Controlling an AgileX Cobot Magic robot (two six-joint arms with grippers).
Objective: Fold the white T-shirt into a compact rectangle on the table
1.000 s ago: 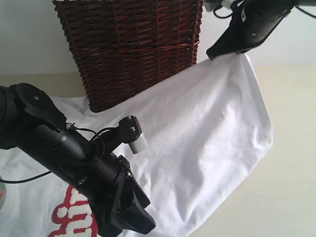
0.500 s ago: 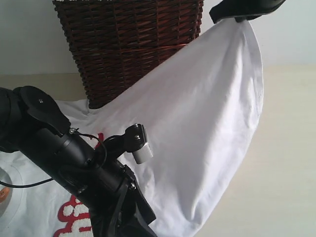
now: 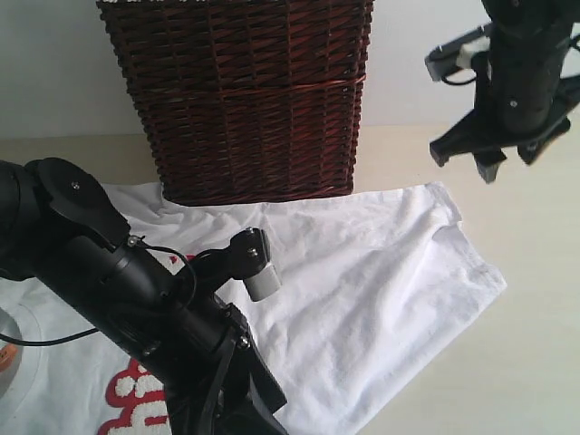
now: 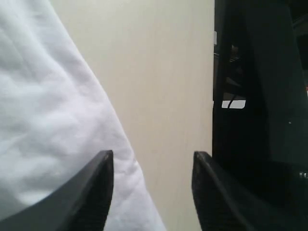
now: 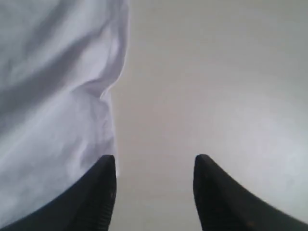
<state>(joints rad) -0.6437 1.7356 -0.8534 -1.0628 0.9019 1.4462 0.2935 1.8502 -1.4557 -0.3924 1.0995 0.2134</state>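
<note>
The white T-shirt (image 3: 362,290) lies spread and rumpled on the table (image 3: 535,344), its red-outlined lettering (image 3: 131,399) at the lower left behind my left arm (image 3: 136,299). My right gripper (image 3: 485,156) hangs open above the table, just beyond the shirt's far right corner, holding nothing. In the right wrist view the gripper (image 5: 154,161) shows bare table between its fingers, with the shirt's edge (image 5: 53,96) beside one finger. My left gripper (image 4: 151,159) is open low over the shirt's edge (image 4: 48,120); one fingertip is over cloth, the other over table (image 4: 163,72).
A dark red-brown wicker basket (image 3: 245,100) stands at the back, touching the shirt's far edge. A black structure (image 4: 260,120) lies past the table's edge in the left wrist view. Bare table (image 3: 507,381) lies right of the shirt.
My right gripper opened and let go of the lifted shirt edge, which fell flat onto the table. The gripper now sits lower and further right. The left arm has hardly moved.
</note>
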